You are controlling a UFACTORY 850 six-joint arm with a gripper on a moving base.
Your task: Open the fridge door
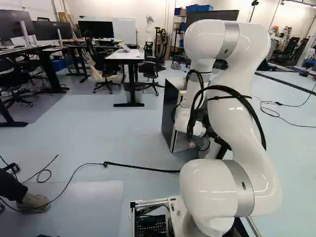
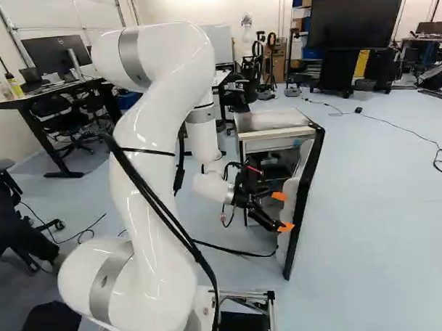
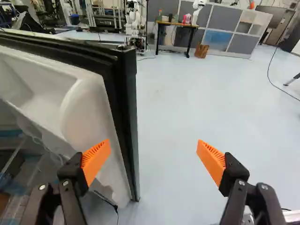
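holding the gripper (image 3: 153, 142) spread, not clearly touching, with one orange pad (image 3: 96, 161) by the inner face of the fridge door (image 3: 89, 112), standing open from the fridge body (image 2: 269, 120), probably readying for pushing wider from inside
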